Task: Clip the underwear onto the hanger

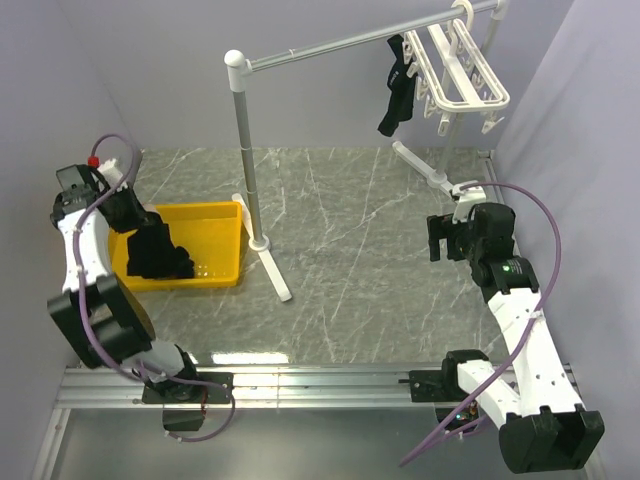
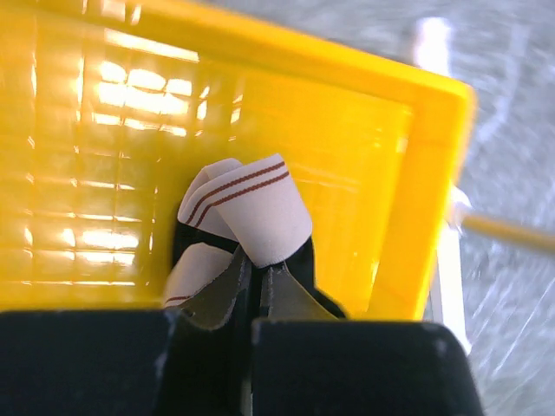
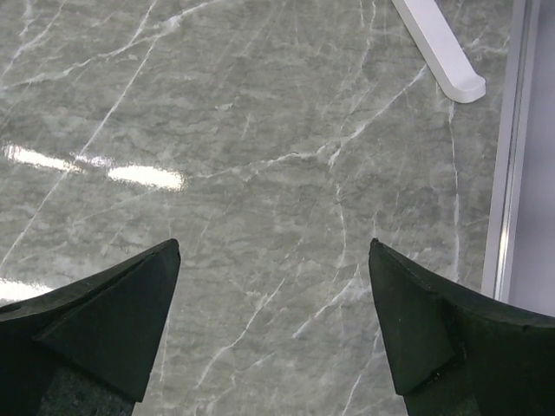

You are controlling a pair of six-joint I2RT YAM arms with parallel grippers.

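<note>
My left hand (image 2: 257, 290) is pinched shut on the soft, floppy underwear (image 1: 158, 254), and I think the thick band (image 2: 260, 212) at its tips holds best.

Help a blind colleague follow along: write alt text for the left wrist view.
The left gripper is shut on the underwear, pinching its pale, red-striped waistband over black cloth. Beneath is a yellow slatted basket, with grey marble table at right.

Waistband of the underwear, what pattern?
The underwear waistband is cream with two thin dark-red stripes; left wrist view shows it best.
</note>
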